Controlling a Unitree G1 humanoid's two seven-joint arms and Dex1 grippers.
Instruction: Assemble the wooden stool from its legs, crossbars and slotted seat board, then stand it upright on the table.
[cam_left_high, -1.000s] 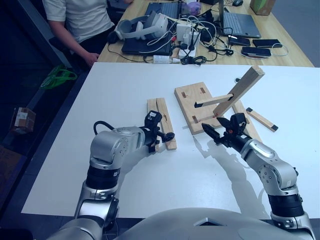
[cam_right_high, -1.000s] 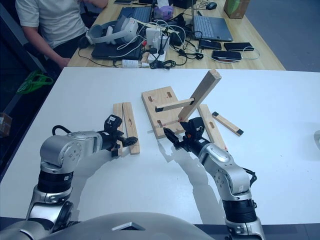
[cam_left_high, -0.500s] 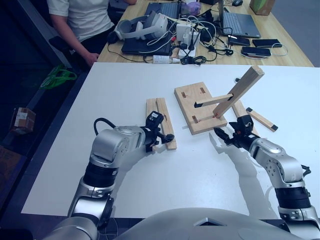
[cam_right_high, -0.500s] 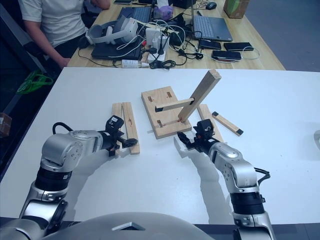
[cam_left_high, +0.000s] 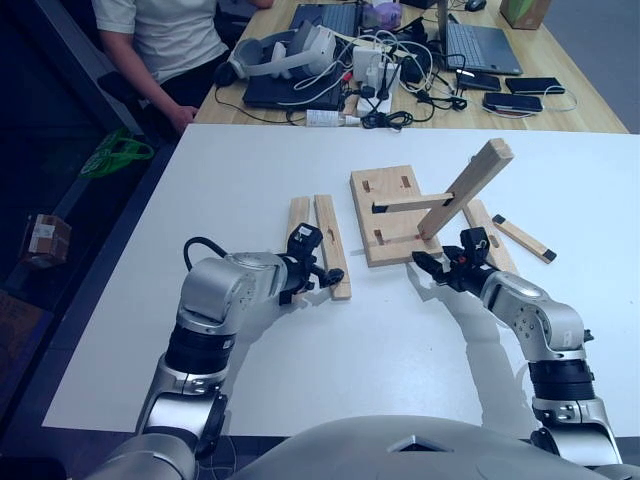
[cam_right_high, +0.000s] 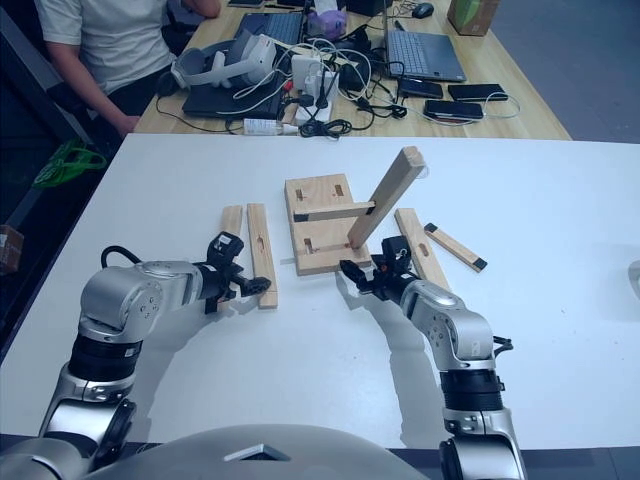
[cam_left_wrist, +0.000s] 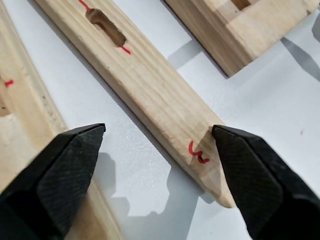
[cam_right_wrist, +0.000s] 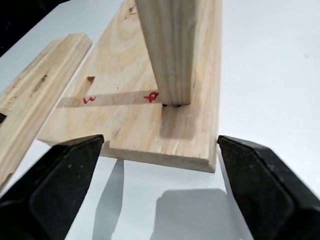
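The slotted seat board (cam_left_high: 385, 222) lies flat mid-table. One leg (cam_left_high: 466, 186) rises tilted from its near right slot, and a crossbar (cam_left_high: 408, 204) reaches from that leg over the board. My right gripper (cam_left_high: 444, 268) is open just in front of the board's near right corner; its wrist view shows the board's edge (cam_right_wrist: 165, 150) and the leg's foot (cam_right_wrist: 176, 55) between the wide fingers. My left gripper (cam_left_high: 311, 276) is open, straddling the near end of a loose slotted leg (cam_left_wrist: 145, 85). One fingertip (cam_left_wrist: 226, 142) touches that end. A second loose leg (cam_left_high: 297, 221) lies beside it.
Another leg (cam_left_high: 487, 226) and a short crossbar (cam_left_high: 523, 238) lie right of the seat board. A wooden desk (cam_left_high: 590, 105) with laptops, cables and a headset stands behind the white table (cam_left_high: 230, 165), and a person sits at its left end. Open tabletop stretches along the near side.
The seat board with its leg has turned, its near end swinging left, and the leg stands a little steeper. My right gripper swung right, then came back left to the board's corner. The two left legs have spread apart.
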